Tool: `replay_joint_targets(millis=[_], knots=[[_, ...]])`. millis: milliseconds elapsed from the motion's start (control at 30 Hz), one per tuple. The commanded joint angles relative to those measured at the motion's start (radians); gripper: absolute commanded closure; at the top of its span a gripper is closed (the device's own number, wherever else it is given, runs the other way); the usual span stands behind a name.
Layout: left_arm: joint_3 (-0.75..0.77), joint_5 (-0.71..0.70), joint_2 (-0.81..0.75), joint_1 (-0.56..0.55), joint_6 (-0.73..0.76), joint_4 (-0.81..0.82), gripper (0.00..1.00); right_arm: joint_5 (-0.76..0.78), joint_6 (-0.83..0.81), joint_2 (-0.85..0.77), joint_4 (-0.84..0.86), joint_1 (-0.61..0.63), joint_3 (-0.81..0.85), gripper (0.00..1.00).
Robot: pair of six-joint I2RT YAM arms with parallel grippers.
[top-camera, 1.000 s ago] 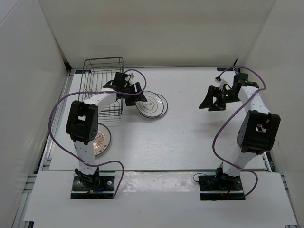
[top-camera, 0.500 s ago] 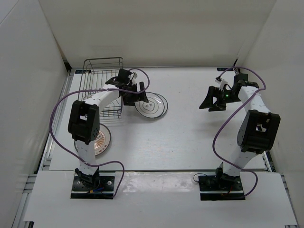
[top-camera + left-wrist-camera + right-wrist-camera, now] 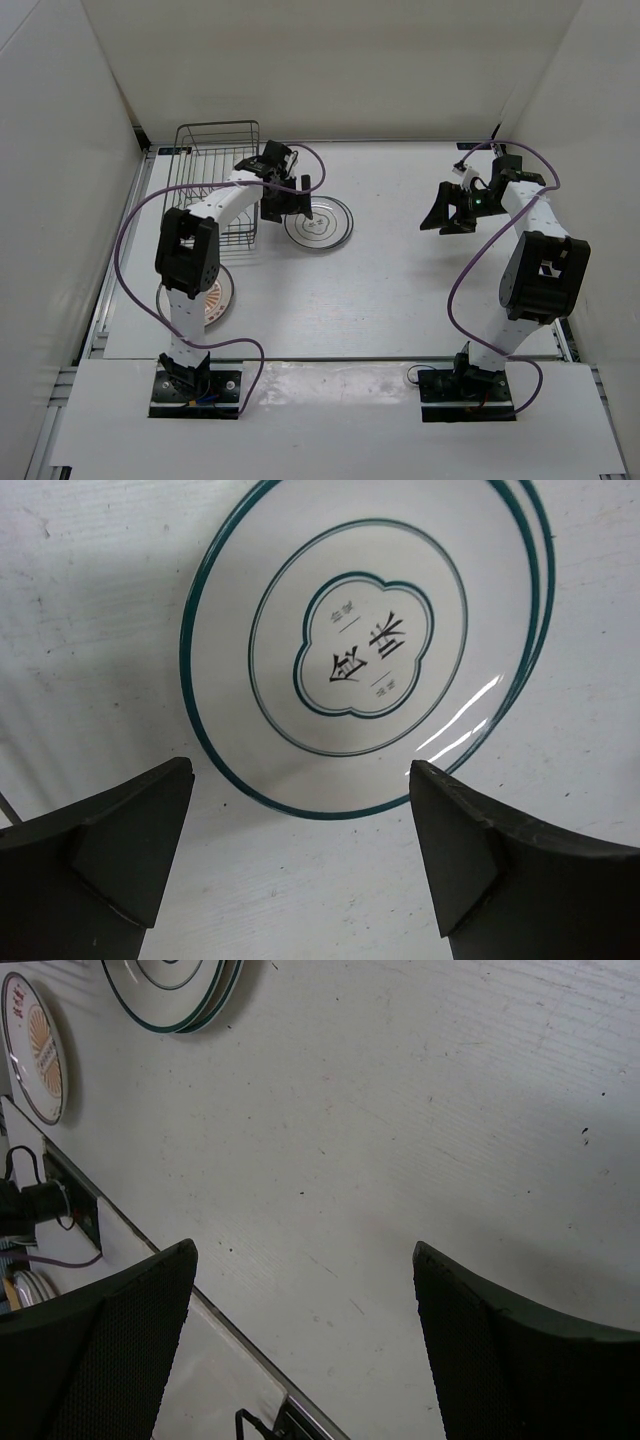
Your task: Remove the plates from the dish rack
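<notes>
Looks done: rack [image 3: 210, 170] shows no plates, two ringed plates [image 3: 360, 665] stacked on the surface [image 3: 400, 290] just beside it, sunburst plate [image 3: 212, 300] flat front-left, left gripper [image 3: 300, 770] wide open, empty over the stack, right gripper [image 3: 305, 1250] likewise open, empty.

A scuffed white table [image 3: 400, 290] sits under even light. A plain white back panel [image 3: 330, 60] rises behind it; a left panel [image 3: 50, 200] and a right panel [image 3: 600, 120] flank it.

Ringed plates [image 3: 320, 222] stacked flat, sunburst plate [image 3: 216, 298] apart, rack [image 3: 205, 158]
</notes>
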Motion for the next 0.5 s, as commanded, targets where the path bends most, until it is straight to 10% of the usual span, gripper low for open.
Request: replay_joint_targets(millis=[0, 467], knots=[[0.006, -0.046, -0.024, -0.008, 0.0, -0.031, 0.0, -0.002, -0.027, -0.003, -0.023, -0.005, 0.001, 0.1], [0.028, -0.054, -0.006, -0.009, 0.011, -0.025, 0.0, 0.028, -0.039, -0.006, -0.026, -0.007, 0.004, 0.1]])
